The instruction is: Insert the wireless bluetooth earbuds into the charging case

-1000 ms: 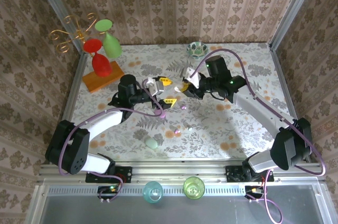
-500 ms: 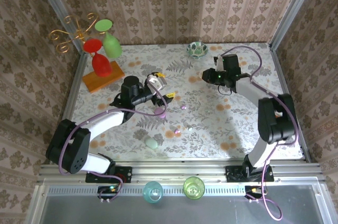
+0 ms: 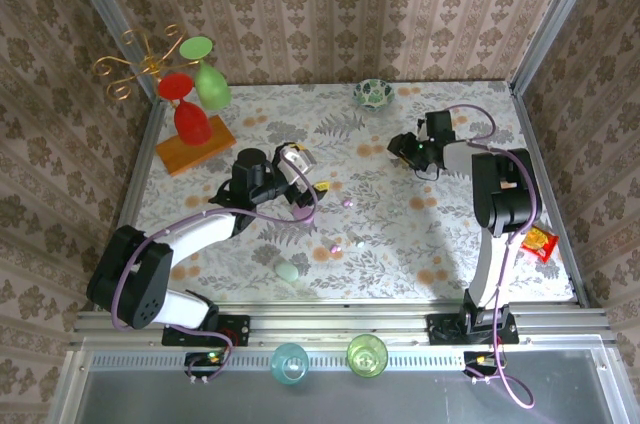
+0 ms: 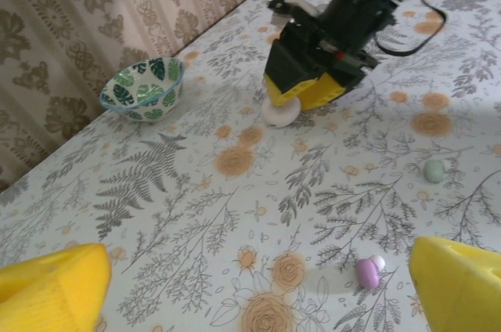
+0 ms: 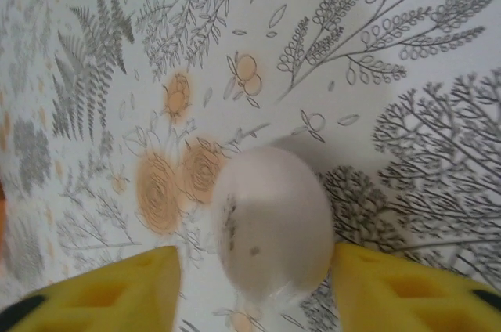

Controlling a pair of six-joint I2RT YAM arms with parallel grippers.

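Inspecting the three feeds from my station, I recorded the following.

Left pincer (image 4: 258, 277): the jaws stood wide apart, with the yellow fingertips (image 4: 59, 289) at the two lower corners of its wrist view. It held nothing. It pointed across the flowered tabletop (image 4: 196, 214) toward the right pincer (image 5: 257, 261).

Right pincer: the jaws were partly apart, one yellow finger on each side of the whitish charging case (image 5: 270, 222), which lay on the tabletop. One finger stood clear of the case. The other sat just beside it, and I could not tell whether it touched. I judged the case to be flanked but not clamped. In the overhead view this pincer sat toward the far right of the tabletop, with its arm folded back.

Earbuds: those I could find lay loose on the tabletop. A lilac earbud (image 4: 366, 272) with a whitish end (one bud or two pressed together, I could not tell) lay just ahead of the left pincer, well apart from the whitish case. Two further earbuds (image 3: 335, 247) lay near each other closer to the arm bases.

Other items: a pale green case (image 3: 288, 271) lay near the front edge. A leaf-patterned bowl (image 4: 142, 89) stood at the far edge.
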